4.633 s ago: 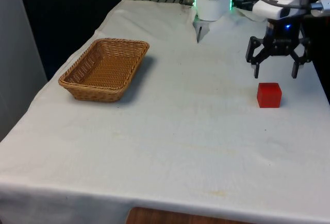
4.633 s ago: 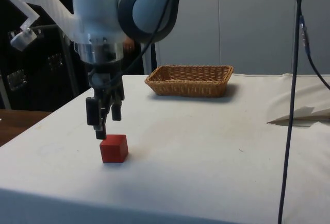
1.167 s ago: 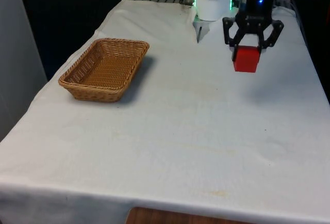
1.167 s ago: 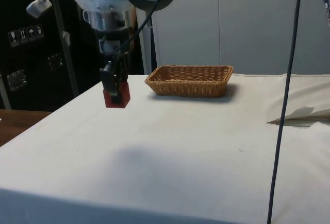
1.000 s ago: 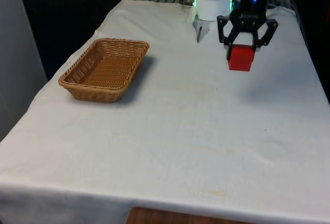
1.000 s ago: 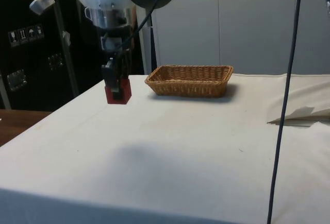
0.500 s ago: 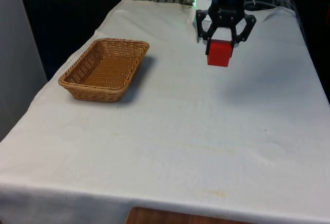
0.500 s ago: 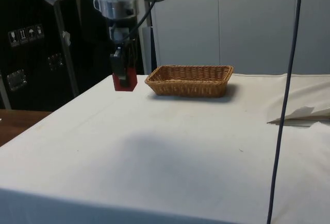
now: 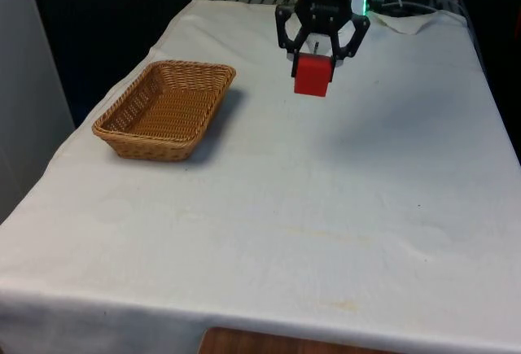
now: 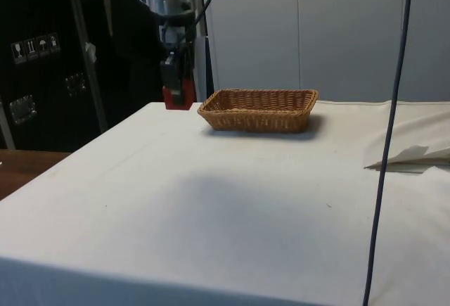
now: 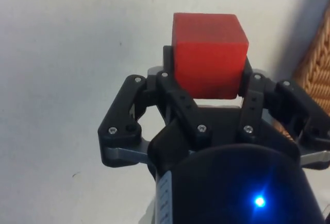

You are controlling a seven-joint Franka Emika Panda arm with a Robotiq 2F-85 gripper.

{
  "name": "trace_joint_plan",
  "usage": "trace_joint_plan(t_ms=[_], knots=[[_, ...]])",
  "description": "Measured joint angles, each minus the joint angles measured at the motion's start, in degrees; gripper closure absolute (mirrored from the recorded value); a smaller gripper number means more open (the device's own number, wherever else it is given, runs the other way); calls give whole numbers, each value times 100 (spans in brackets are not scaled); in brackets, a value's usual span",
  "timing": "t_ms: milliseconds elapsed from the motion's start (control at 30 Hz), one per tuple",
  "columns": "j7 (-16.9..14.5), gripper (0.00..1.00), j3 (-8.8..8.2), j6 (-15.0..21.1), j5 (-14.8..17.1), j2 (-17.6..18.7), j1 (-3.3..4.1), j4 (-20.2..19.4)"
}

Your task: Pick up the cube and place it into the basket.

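On the front view's left the wicker basket (image 9: 166,108) sits empty on the white cloth (image 9: 326,207), open side up, ready to take a drop from above. To its right I carry the cube (image 9: 312,75) high over the table, well apart from the basket, so it should clear the rim. My gripper (image 9: 319,51) is clamped on its upper part. The cube is plain bright red with crisp, square edges

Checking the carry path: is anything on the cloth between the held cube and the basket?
Nothing visible. The gripper holds the red cube above bare cloth, and the basket sits open toward the front view's left.
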State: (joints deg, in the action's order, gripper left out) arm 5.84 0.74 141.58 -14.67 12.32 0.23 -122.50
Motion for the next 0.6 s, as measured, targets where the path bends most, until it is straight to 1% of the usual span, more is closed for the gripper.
trace_joint_plan(t_ms=[133, 167, 333, 367, 467, 500, 600], knots=[[-57, 99, -63, -6, 0, -92, 0, -57], [-97, 99, -109, -11, 0, -160, -6, -103], [-195, 99, -218, -40, 0, -321, -6, -206], [-241, 99, -264, -57, 0, -378, -11, -235], [-264, 99, -286, -63, 0, -401, -11, -246], [-309, 99, -344, -74, 0, -435, -11, -269], [-401, 99, -441, -74, 0, -464, -11, -292]])
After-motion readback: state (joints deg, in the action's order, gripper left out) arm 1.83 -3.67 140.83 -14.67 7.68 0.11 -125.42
